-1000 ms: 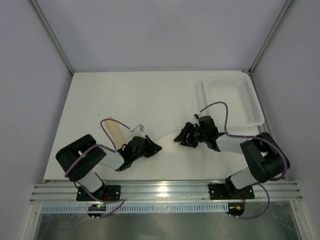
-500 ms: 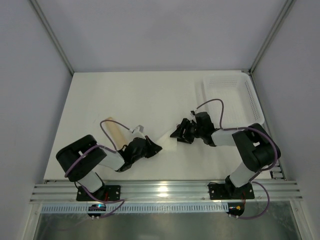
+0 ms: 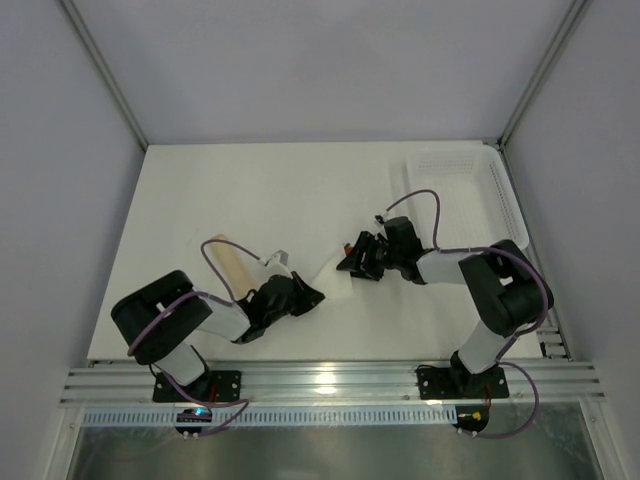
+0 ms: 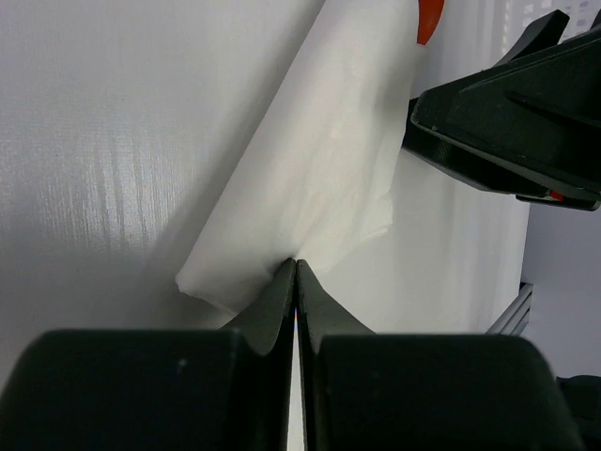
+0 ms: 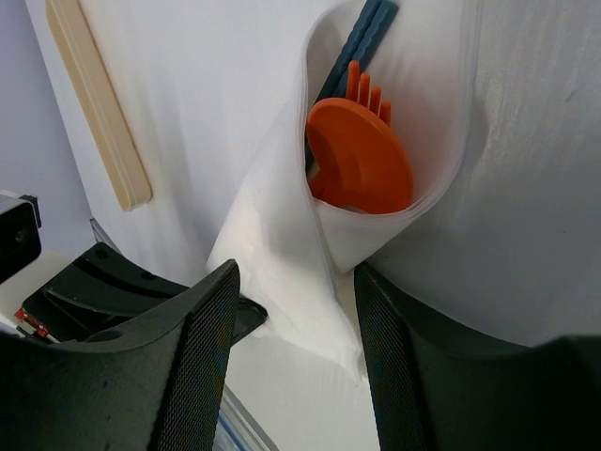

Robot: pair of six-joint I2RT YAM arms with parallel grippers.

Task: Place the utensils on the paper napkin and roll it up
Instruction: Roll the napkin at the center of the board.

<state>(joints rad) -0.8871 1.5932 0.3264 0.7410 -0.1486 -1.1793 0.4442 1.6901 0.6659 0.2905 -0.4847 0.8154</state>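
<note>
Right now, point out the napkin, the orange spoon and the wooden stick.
paper napkin [image 5: 272, 225], right wrist view, rolled wall.
orange spoon [image 5: 362, 155], right wrist view, bowl.
wooden stick [image 5: 99, 103], right wrist view, mid-length.

thin, creased matt paper napkin [image 5: 282, 225]; smooth orange plastic utensils [image 5: 362, 155]; pale matt wooden stick [image 5: 94, 99].
</note>
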